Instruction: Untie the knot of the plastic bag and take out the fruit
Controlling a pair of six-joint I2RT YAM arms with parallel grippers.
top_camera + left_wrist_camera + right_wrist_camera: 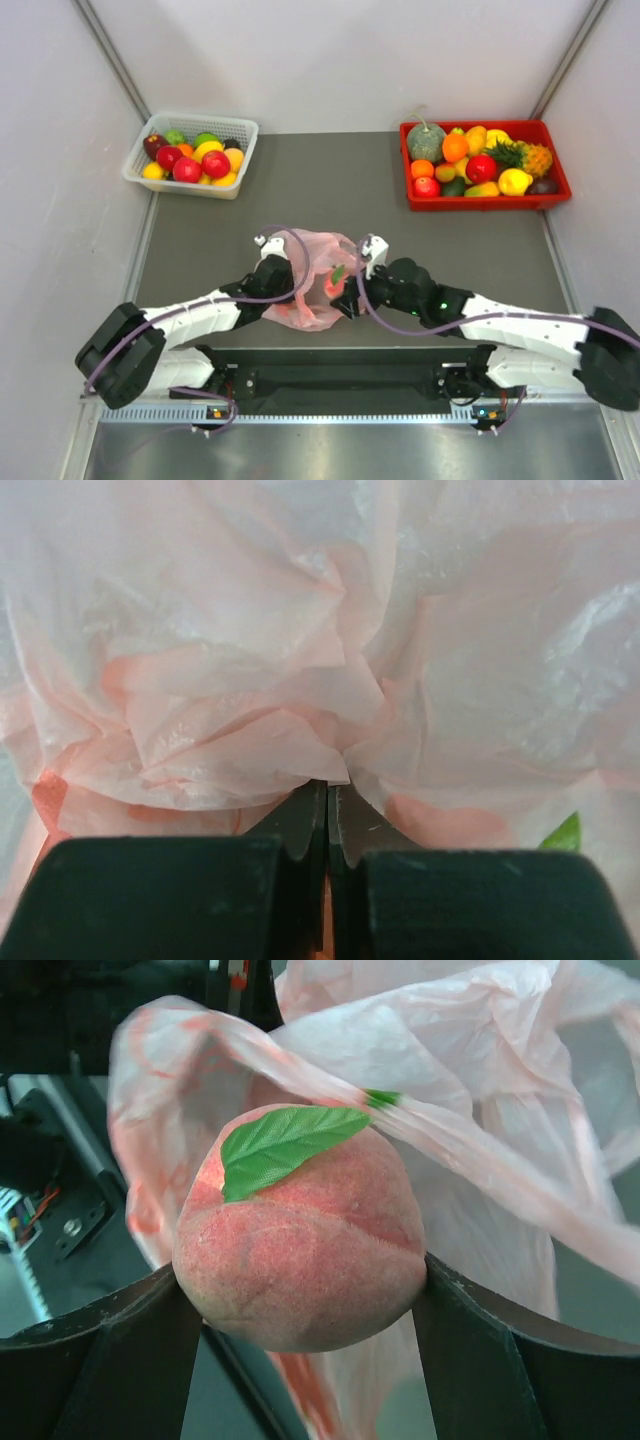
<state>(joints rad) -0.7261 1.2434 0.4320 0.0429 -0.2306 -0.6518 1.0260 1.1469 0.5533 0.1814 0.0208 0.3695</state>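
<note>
At the far left of the tabletop (350, 190), a white basket (200, 117) holds mixed fruit. Nearer the arms, in the middle, lies the crumpled pink bag (312, 255). It is thin and translucent, paler where it bunches. The left gripper (327, 788) has its fingers pressed together on a crumpled fold of the bag's plastic. At the bag's right side, the right gripper (302, 1278) pinches a peach (300, 1260), with one finger touching each flank. The peach is round and fuzzy, blotched red and pink, with a green leaf (285, 1145) lying on top. A strip of the bag's edge runs across just behind it. At the far right, a red tray (485, 203) holds more fruit.
</note>
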